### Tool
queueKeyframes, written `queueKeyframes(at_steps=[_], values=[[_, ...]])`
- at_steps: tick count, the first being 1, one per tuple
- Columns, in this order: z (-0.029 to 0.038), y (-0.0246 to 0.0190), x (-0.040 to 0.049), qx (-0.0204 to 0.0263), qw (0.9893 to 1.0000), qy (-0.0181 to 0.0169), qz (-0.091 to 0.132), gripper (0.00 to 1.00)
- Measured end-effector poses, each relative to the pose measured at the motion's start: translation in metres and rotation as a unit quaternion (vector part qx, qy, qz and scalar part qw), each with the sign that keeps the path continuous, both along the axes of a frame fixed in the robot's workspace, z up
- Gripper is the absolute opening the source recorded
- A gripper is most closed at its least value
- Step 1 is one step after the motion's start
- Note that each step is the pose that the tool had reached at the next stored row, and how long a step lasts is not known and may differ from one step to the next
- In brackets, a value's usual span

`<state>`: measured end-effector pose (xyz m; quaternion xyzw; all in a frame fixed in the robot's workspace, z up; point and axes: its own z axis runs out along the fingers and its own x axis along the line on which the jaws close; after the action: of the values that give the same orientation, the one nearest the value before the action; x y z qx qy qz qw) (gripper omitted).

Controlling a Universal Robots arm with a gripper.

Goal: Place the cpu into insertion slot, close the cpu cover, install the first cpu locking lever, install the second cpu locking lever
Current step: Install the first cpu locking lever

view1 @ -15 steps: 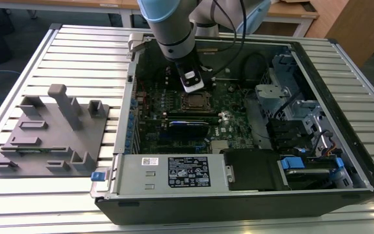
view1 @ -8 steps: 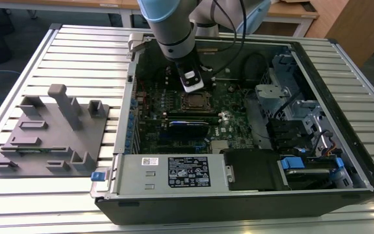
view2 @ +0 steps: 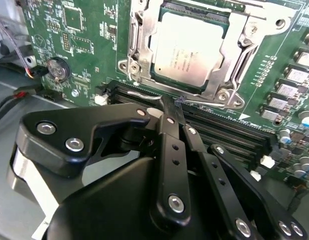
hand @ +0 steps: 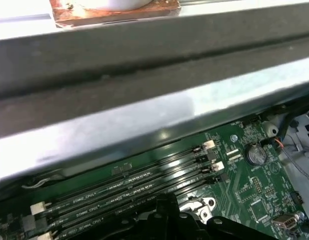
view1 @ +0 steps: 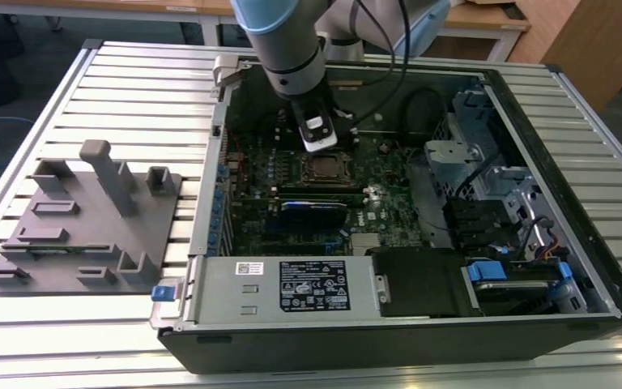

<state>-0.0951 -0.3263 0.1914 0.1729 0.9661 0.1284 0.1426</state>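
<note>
pincer [view2: 180, 116] (fingers together) beside one cpu [view2: 187, 52], one cover [view2: 234, 52].

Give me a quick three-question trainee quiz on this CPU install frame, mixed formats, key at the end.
1. True or false: the cpu already sits in the insertion slot.
2. In the second wrist view, the gripper tips meet at: A) a thin wire lever B) the coin cell C) a memory slot.
3. In the exterior view, on which side of the computer case is the grey fixture?
Key: 1 true; 2 A; 3 left.
</note>
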Motion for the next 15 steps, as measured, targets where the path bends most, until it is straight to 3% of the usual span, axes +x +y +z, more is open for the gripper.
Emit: queueKeyframes(at_steps=[5,15], values=[[-0.0004,0.0001,0.0016,-0.0001,0.9998,0.0000,-0.019,0.10],[-0.0009,0.0018,0.0039,-0.0003,0.9995,0.0000,-0.030,0.10]])
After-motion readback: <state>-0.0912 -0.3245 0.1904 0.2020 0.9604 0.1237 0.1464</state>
